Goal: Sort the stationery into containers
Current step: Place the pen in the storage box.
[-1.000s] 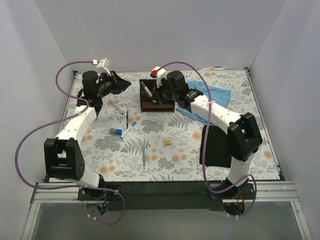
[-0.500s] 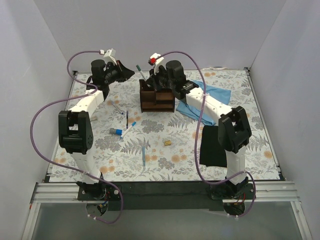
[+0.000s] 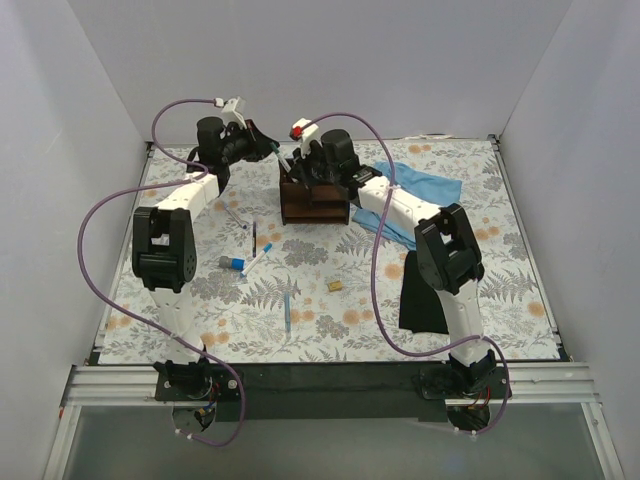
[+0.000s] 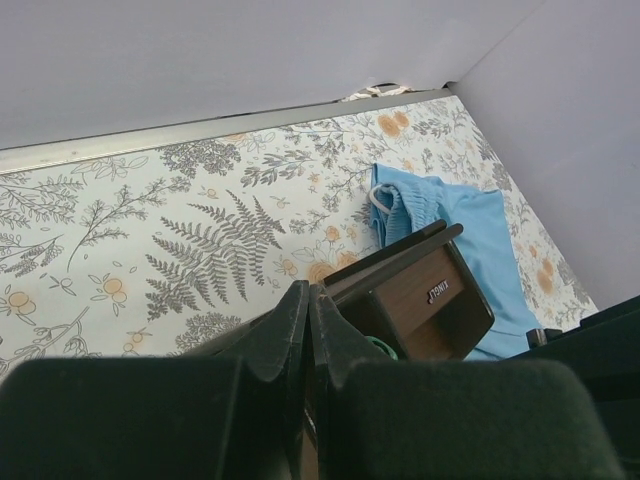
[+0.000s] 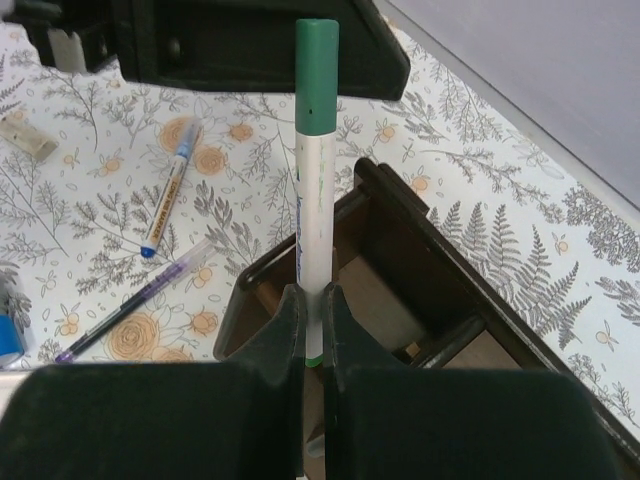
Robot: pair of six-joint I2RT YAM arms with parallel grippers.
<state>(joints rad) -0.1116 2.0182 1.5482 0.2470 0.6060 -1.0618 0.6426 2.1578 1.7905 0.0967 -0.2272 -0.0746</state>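
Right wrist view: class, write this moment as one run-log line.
right gripper: jaws shut on green-capped marker | marker: upright over organizer | left gripper: jaws shut

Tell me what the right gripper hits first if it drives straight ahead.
Probably the left gripper: the right gripper, shut on a green-capped marker, points toward it over the organizer, though depth is unclear.

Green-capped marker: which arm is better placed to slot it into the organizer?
Right: its jaws hold the marker upright above the organizer. The left jaws are shut with nothing visible between them.
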